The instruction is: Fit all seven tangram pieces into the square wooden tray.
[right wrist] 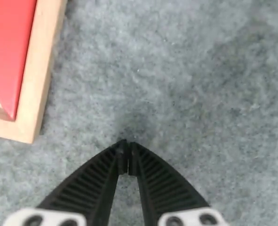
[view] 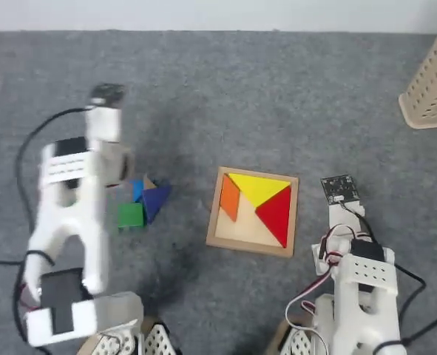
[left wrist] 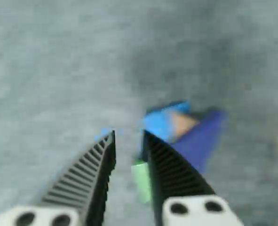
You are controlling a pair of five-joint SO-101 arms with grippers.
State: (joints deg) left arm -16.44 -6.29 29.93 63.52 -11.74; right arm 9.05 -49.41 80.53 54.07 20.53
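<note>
1. Left gripper (left wrist: 128,141): nearest the lens in the left wrist view. Its ribbed jaws stand slightly parted with nothing clamped between them, above the grey carpet (view: 203,96) and just beside the loose pieces.
2. Right gripper (right wrist: 128,151): jaws fully closed on nothing, tips over bare carpet near the tray's rim.
3. Square wooden tray (view: 242,228): lies flat between the two arms. It holds the orange piece (view: 230,198), the yellow triangle (view: 257,188) and the red triangle (view: 276,213). Part of the floor is bare wood.
4. Loose pieces: these lie clustered on the carpet, well apart from the tray on the left arm's side.
   - green piece (view: 130,214)
   - light blue piece (view: 137,190)
   - dark blue triangle (view: 156,201)
   - tan piece (view: 148,183), which appears to rest on the blue ones
5. Handling (judgement): the pieces look like thin, rigid painted wood. Expect them to be light, stiff and not fragile, with smooth faces that may slip.
6. Grip point (judgement): pinch across two opposite edges, not the faces. The green piece sits at the cluster's outer side, so it offers the freest edges. The soft carpet should let the fingertips sink slightly below an edge.
7. Caution (judgement): the clustered pieces touch, so closing on one may drag its neighbours.
</note>
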